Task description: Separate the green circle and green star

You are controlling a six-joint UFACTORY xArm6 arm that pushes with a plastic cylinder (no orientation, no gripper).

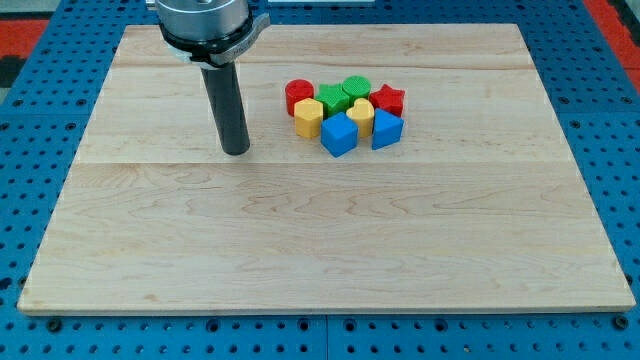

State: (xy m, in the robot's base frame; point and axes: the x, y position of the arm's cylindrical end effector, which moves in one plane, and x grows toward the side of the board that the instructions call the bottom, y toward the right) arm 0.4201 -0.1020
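The green circle [356,88] sits at the top of a tight cluster of blocks, right of the board's middle. The green star [335,99] lies just left of and below it, touching it. My tip [236,150] rests on the board to the left of the cluster, well apart from every block. The rod rises from it toward the view's top.
The cluster also holds a red circle [298,95], a red star [389,99], a yellow hexagon [309,118], a yellow heart [361,113], a blue cube [339,134] and another blue block [386,129]. The wooden board [320,250] lies on a blue perforated table.
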